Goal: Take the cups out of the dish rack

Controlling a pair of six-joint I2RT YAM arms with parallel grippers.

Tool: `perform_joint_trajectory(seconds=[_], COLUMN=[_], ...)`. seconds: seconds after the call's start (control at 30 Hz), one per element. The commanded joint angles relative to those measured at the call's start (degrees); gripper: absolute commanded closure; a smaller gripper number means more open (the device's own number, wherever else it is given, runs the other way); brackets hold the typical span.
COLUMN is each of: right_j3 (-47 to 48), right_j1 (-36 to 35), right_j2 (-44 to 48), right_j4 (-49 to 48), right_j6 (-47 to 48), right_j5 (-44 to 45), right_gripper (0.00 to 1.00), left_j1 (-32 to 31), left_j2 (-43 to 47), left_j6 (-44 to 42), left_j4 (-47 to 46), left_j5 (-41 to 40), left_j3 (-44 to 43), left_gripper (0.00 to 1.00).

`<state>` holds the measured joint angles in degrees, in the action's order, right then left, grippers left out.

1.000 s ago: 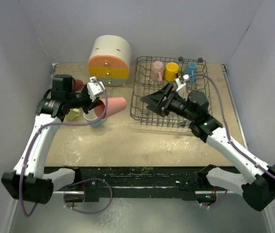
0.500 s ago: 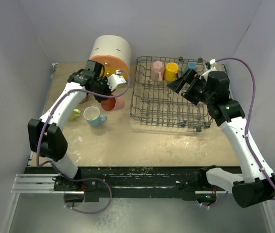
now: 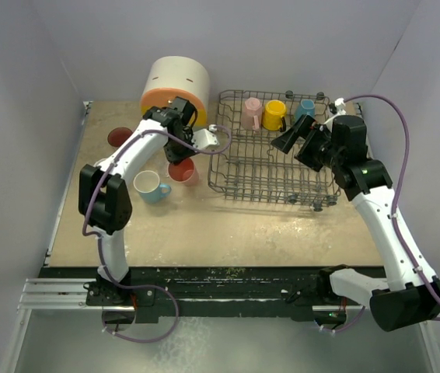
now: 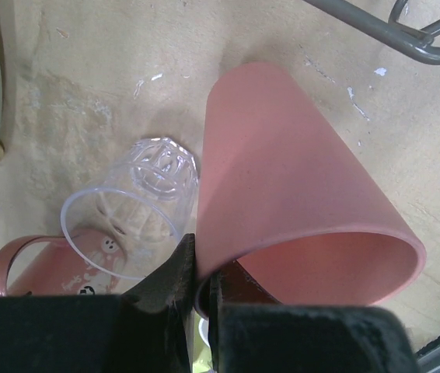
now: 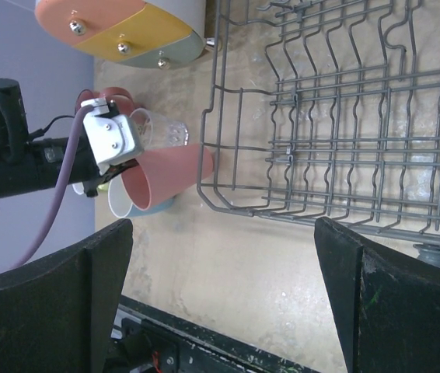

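Note:
My left gripper (image 3: pixel 193 155) is shut on the rim of a salmon tumbler (image 3: pixel 180 170), held tilted just left of the dark grey dish rack (image 3: pixel 228 175). In the left wrist view the jaws (image 4: pixel 202 260) pinch the tumbler (image 4: pixel 298 194), with a clear glass (image 4: pixel 138 202) and a pink patterned mug (image 4: pixel 18 264) beside it. A pink mug (image 3: pixel 252 113), a yellow mug (image 3: pixel 274 115) and a light blue mug (image 3: pixel 306 107) stand at the rack's far side. My right gripper (image 3: pixel 286 141) is open and empty above the rack (image 5: pixel 336 116).
A round cream cabinet (image 3: pixel 175 89) with coloured drawers stands at the back left. A light blue mug (image 3: pixel 150 186) stands on the table near the tumbler, and a dark red cup (image 3: pixel 119 137) is further left. Grey walls enclose the table.
My left gripper has moved down and slightly right, toward the rack's left edge. My right gripper pulled back from the rack's near left toward its right side.

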<state>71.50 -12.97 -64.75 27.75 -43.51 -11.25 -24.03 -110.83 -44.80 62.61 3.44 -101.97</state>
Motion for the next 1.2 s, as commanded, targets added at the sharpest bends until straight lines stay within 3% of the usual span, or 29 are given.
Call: perform_joint_trajectory(seconds=[0.0,0.23,0.33,0.4,0.43,0.67,0.7,0.73,0.93,1.17], right_j3=[-0.4,-0.7,-0.1,0.4,0.8,5.4,6.7,8.0,17.8,36.9], right_j1=[0.6,0.8,0.9,0.9,0.9,1.0,1.0,1.0,1.0,0.8], right_j2=[1.0,0.2,-0.6,-1.6,-2.1,-9.1,-10.9,-12.8,-29.2,-49.4], right_j4=[-0.4,-0.4,-0.4,0.0,0.1,-0.7,-1.0,-1.7,-8.5,-9.9], right_j6=[1.5,1.8,2.2,2.6,3.0,7.8,8.8,9.9,16.6,24.2], right_j5=[-0.3,-0.5,-0.2,0.7,1.3,6.0,6.9,7.8,11.2,13.1], right_gripper=[0.0,0.0,0.0,0.0,0.0,0.0,0.0,0.0,0.02,0.17], left_j1=[-0.8,-1.5,-1.5,-1.6,-1.6,-1.6,-1.6,-1.6,-1.6,-1.5], left_j2=[-3.0,-8.7,-9.0,-8.2,-7.6,-0.2,1.3,3.0,16.1,29.8], left_j6=[-2.0,-1.9,-1.7,-1.2,-1.1,1.1,1.7,2.4,5.8,8.3], left_j4=[6.5,11.7,11.6,10.4,10.0,6.2,5.5,4.7,-3.0,-11.6], left_j5=[-1.2,-1.7,-2.1,-2.2,-2.1,0.4,1.2,1.7,5.7,7.2], left_j3=[-6.6,-12.5,-13.2,-13.2,-13.2,-13.2,-13.4,-13.6,-8.8,4.4], left_gripper=[1.0,0.98,0.72,0.4,0.29,0.25,0.09,0.01,0.01,0.01])
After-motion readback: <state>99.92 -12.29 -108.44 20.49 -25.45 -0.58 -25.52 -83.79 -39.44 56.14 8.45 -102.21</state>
